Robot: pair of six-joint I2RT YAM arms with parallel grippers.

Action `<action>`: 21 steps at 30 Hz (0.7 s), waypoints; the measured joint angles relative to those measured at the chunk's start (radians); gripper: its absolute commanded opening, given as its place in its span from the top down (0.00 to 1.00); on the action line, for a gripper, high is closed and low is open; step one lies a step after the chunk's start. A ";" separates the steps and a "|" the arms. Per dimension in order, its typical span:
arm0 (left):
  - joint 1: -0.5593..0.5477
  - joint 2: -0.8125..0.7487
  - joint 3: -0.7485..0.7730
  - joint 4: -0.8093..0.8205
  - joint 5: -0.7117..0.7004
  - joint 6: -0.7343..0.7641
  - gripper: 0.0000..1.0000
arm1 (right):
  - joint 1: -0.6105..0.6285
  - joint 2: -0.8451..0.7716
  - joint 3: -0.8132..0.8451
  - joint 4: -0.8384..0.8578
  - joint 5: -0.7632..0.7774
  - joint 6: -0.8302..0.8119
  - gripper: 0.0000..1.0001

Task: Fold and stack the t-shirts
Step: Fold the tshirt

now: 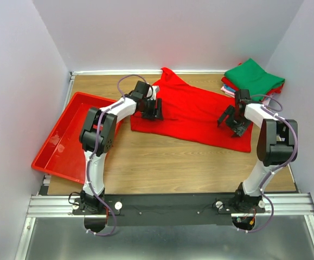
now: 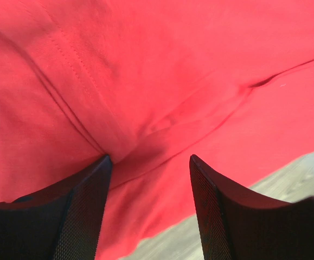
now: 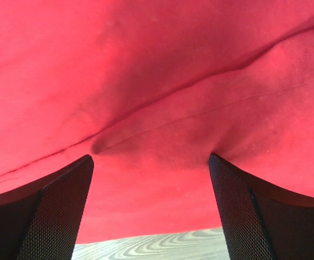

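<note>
A bright red t-shirt (image 1: 192, 112) lies spread across the far middle of the wooden table. It fills the left wrist view (image 2: 162, 81) and the right wrist view (image 3: 157, 70). My left gripper (image 1: 152, 110) is open, its fingers (image 2: 81, 211) pressed down on the shirt's left edge with cloth between them. My right gripper (image 1: 232, 122) is open on the shirt's right part, fingers (image 3: 243, 211) touching the cloth near its front hem. A stack of folded shirts with a green one (image 1: 254, 78) on top sits at the far right corner.
A red plastic tray (image 1: 64, 138) lies at the left side of the table. White walls enclose the table on three sides. Bare wood (image 1: 173, 162) runs between the shirt and the arm bases.
</note>
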State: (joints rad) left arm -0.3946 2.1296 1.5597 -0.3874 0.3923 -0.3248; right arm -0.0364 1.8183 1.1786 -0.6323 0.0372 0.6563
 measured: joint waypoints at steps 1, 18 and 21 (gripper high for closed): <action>0.000 -0.012 -0.032 0.029 -0.003 -0.002 0.33 | 0.000 -0.002 -0.003 0.005 -0.002 -0.001 0.08; 0.006 -0.266 -0.433 0.214 -0.050 -0.013 0.33 | -0.002 -0.233 -0.278 0.027 -0.096 0.070 0.07; 0.006 -0.304 -0.483 0.224 -0.052 -0.016 0.33 | -0.002 -0.280 -0.331 0.016 -0.127 0.093 0.07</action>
State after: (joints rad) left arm -0.3882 1.8259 1.0767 -0.1638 0.3405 -0.3408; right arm -0.0383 1.5379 0.8474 -0.6163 -0.0895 0.7498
